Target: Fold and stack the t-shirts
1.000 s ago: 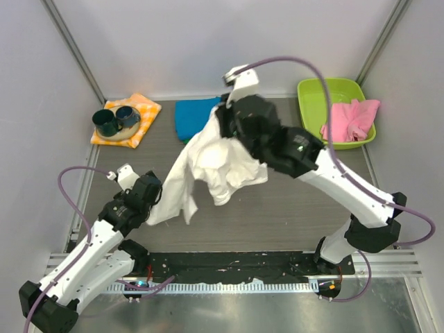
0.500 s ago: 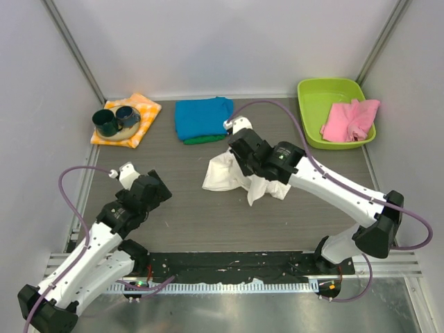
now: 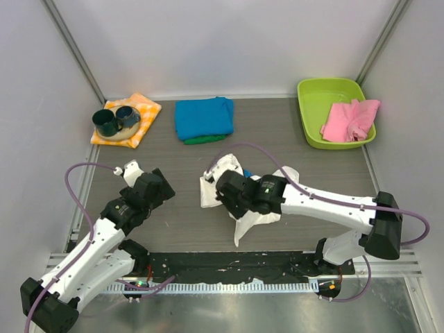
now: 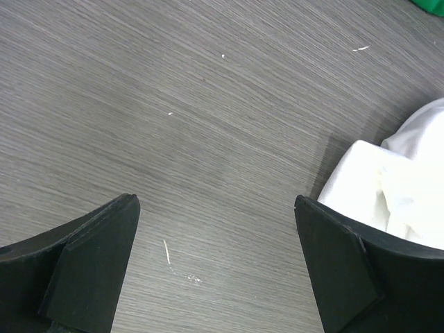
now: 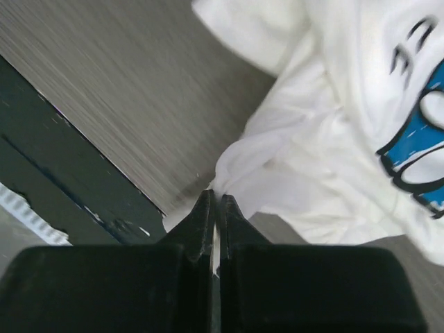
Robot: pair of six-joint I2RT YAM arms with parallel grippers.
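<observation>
The white t-shirt (image 3: 214, 186) with blue print lies crumpled mid-table, one tail reaching toward the near edge. My right gripper (image 3: 234, 208) sits low over it, shut on a fold of the white cloth. The right wrist view shows the pinched edge at the right gripper (image 5: 215, 198), with the white shirt (image 5: 326, 139) and its blue lettering (image 5: 416, 132) beyond. To the left my left gripper (image 3: 161, 186) hangs over bare table. In the left wrist view the left gripper (image 4: 215, 208) stands open and empty, the shirt (image 4: 395, 180) to its right. A folded turquoise t-shirt (image 3: 203, 116) rests on a green one (image 3: 205, 139) at the back.
An orange-and-white checked cloth (image 3: 142, 114) with two dark cups (image 3: 116, 121) lies at the back left. A lime green bin (image 3: 316, 90) holding a pink cloth (image 3: 350, 118) sits at the back right. A black rail (image 3: 229, 267) runs along the near edge.
My right arm swung down from the back of the table toward the near edge, dragging the white shirt from hanging in the air to a heap on the table. The left arm barely shifted.
</observation>
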